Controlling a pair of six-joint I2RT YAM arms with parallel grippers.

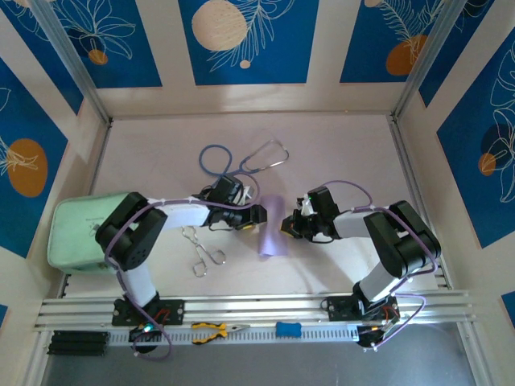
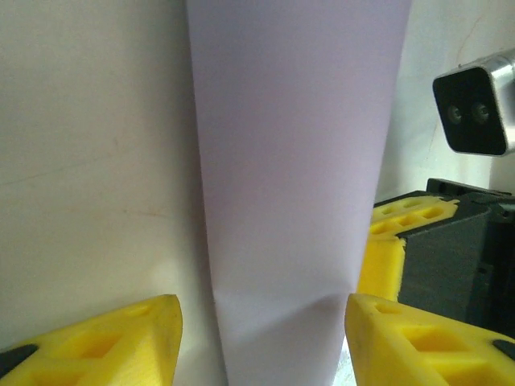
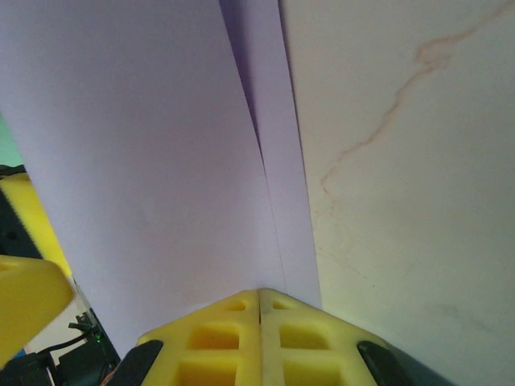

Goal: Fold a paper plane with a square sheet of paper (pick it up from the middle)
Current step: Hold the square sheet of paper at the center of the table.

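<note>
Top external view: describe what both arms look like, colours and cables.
The left arm and right arm match: black joint housings, white links between them, a thin purple cable looping along each. Their jaws are yellow plastic moulded with square recesses.

Lilac sheet of paper (image 2: 298, 161): matt, smooth, softly folded over. Table (image 3: 418, 241): pale, matt, faintly stained. Forceps (image 1: 196, 245), lower left: shiny metal.
</note>
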